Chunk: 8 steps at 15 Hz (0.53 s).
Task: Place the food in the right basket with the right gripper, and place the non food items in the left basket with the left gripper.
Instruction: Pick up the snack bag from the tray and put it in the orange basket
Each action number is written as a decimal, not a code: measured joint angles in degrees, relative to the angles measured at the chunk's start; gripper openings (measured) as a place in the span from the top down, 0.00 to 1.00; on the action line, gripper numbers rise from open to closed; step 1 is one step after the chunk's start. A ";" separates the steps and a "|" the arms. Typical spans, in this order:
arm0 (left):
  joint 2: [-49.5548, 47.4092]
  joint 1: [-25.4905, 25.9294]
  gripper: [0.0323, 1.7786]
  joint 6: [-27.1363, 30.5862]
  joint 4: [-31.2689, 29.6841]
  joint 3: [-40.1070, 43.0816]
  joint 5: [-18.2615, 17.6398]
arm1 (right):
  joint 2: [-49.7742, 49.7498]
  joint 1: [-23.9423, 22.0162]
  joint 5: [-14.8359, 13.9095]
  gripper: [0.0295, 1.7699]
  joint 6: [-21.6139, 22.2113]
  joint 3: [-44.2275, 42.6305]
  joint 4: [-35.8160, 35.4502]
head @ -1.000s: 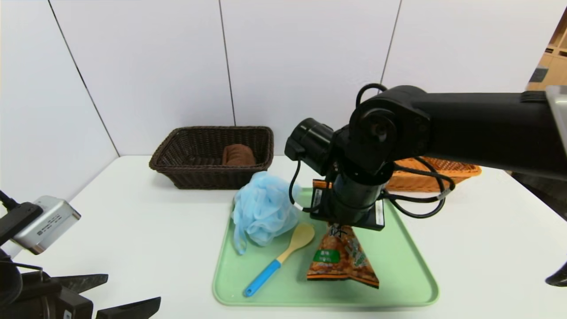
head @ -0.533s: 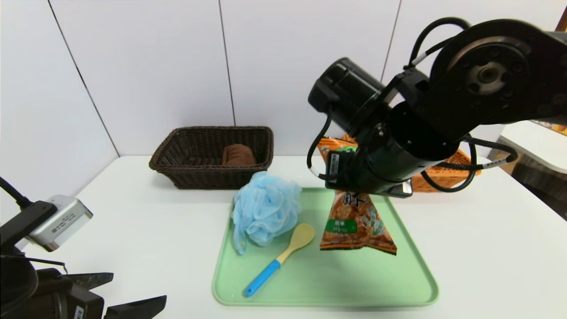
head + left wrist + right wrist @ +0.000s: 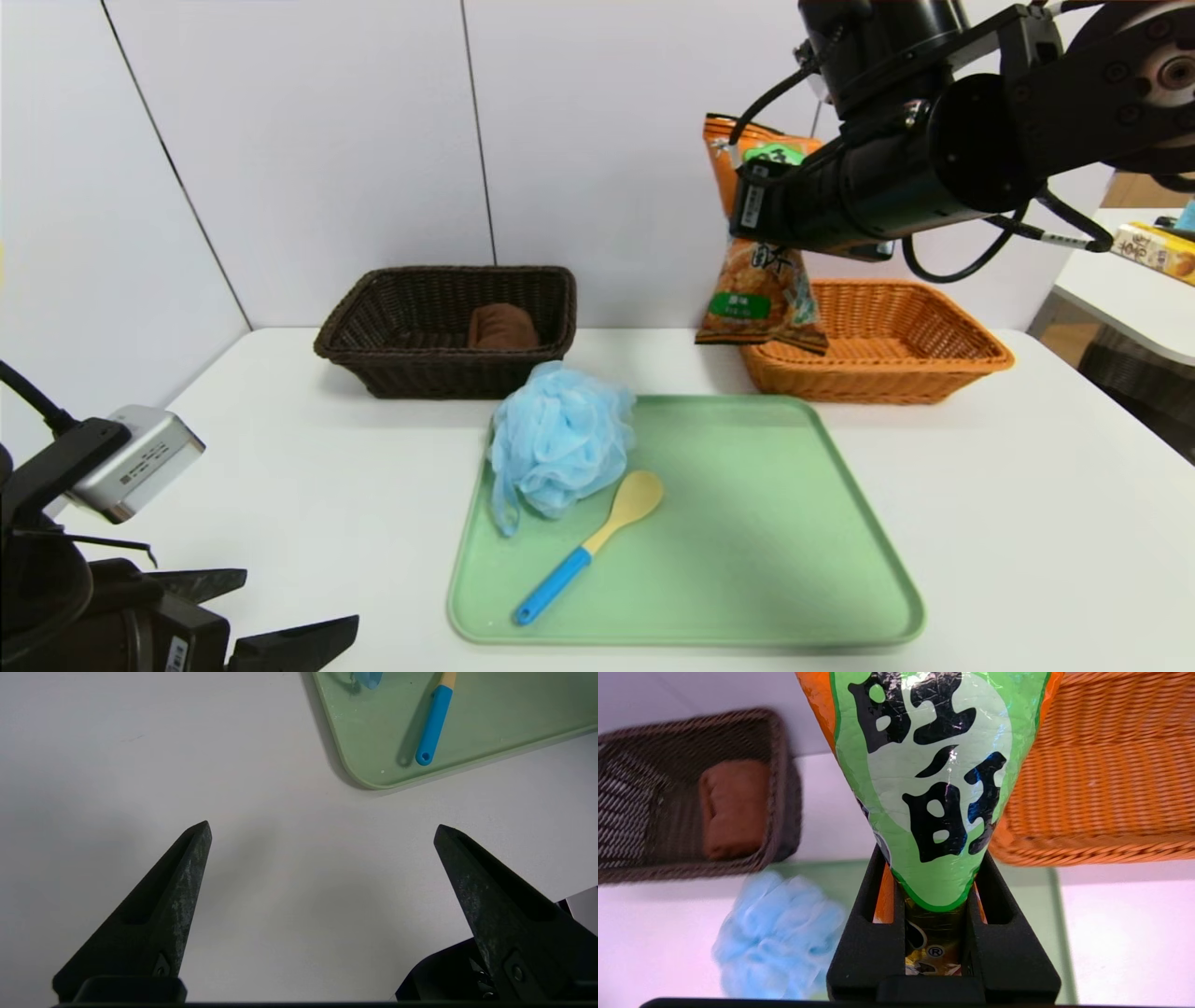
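Note:
My right gripper (image 3: pixel 932 855) is shut on the food, an orange foil snack bag (image 3: pixel 758 299) with a green label (image 3: pixel 924 765). The bag hangs in the air by the left front corner of the orange-tan right basket (image 3: pixel 934 373). A blue bath pouf (image 3: pixel 558 439) and a spoon (image 3: pixel 588 546) with a blue handle lie on the green tray (image 3: pixel 747 560). The rolled brown towel (image 3: pixel 502 327) lies in the dark brown left basket (image 3: pixel 401 373). My left gripper (image 3: pixel 322 830) stands open and empty above bare table at the near left, short of the tray's corner.
Both baskets stand against the white wall at the back of the white table. A second table with a yellow box (image 3: pixel 1158 250) stands at the far right. The right arm (image 3: pixel 934 159) reaches in high from the right, above the orange-tan basket.
My right gripper has lifted the snack bag off the tray, up and back to the right, to the orange-tan basket's corner. The left gripper has barely moved.

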 joint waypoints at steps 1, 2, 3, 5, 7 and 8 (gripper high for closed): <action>0.00 0.00 0.05 0.00 0.00 0.00 0.01 | 0.16 -1.07 -0.22 0.82 0.05 0.00 0.00; 0.02 0.00 0.05 -0.02 0.00 0.02 0.01 | 0.49 -2.73 -0.83 0.82 0.33 -0.05 0.04; 0.02 0.00 0.05 -0.02 0.00 0.02 0.01 | 0.88 -4.52 -1.85 0.82 0.90 -0.06 0.09; -0.01 0.00 0.05 -0.05 0.02 0.06 0.00 | 1.60 -7.75 -3.00 0.82 2.58 -0.06 0.59; -0.09 0.00 0.05 0.01 0.29 0.12 0.01 | 1.93 -10.01 -3.08 0.82 3.55 -0.06 1.02; -0.12 0.00 0.05 0.06 0.29 0.12 0.01 | 2.06 -11.24 -3.08 0.82 3.60 -0.05 1.07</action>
